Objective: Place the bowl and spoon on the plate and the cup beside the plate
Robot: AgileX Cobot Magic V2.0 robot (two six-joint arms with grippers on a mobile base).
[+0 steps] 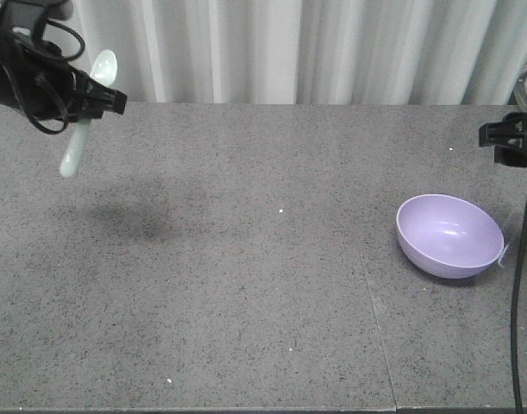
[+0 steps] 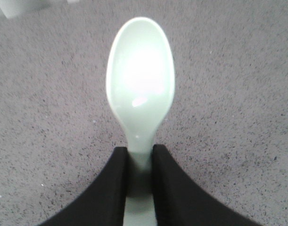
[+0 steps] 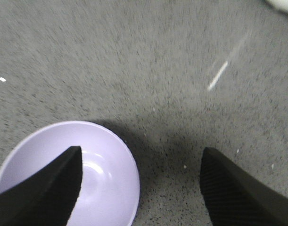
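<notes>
The mint-green spoon (image 1: pixel 76 151) hangs in the air above the far left of the table, bowl end up. My left gripper (image 1: pixel 115 100) is shut on its handle. In the left wrist view the spoon (image 2: pixel 140 80) sticks out ahead of the left gripper (image 2: pixel 140 155), with both black fingers pressed on the handle. The lavender bowl (image 1: pixel 450 235) sits on the table at the right and is empty. My right gripper (image 1: pixel 503 136) hovers above and behind it, open. In the right wrist view the right gripper (image 3: pixel 141 150) has one finger over the bowl (image 3: pixel 111 188). Plate and cup are out of view.
The grey speckled table (image 1: pixel 246 285) ends at a pale curtain (image 1: pixel 289 47) behind. A black cable (image 1: pixel 522 285) hangs down at the right edge. A pale object (image 3: pixel 283 4) shows in the top right corner of the right wrist view; I cannot tell what it is.
</notes>
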